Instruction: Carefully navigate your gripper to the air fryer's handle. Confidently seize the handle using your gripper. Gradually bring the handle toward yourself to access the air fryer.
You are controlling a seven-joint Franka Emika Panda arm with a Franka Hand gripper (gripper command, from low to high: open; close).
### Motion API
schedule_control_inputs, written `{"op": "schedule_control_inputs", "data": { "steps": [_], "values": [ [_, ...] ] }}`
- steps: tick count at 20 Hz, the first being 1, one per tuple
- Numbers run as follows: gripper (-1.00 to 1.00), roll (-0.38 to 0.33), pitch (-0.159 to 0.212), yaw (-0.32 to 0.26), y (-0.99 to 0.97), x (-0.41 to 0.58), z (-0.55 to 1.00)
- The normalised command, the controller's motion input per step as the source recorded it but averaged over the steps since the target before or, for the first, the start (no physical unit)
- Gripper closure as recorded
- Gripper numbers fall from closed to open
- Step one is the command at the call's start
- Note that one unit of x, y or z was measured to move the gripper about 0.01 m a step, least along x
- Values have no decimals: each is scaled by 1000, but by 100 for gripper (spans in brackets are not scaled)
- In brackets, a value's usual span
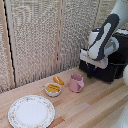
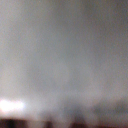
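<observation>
wooden table [image 1: 95,102] | arm bent down over air fryer [image 1: 116,67] | fingers partly open, any hold indiscernible

- I see my white arm [image 1: 102,40] bent down at the exterior view's right.
- Gripper partly visible; the jaws are partly open; I can't tell if they're on something.
- Wrist view is pure blur.

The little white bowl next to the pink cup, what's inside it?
Inside the small white bowl sits something yellow-orange, maybe food; the picture is too blurry to name it. What lies beneath it in the bowl is covered. A similar orange piece lies on the table behind the bowl.
</observation>
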Motion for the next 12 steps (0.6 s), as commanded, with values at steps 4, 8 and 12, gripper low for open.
{"op": "schedule_control_inputs", "data": {
  "steps": [4, 8, 12],
  "values": [
    [100, -20, -3, -1, 994, 151, -291],
    [100, -12, -20, -12, 907, 41, -167],
    [-100, -76, -50, -205, 238, 12, 138]
  ]
}}
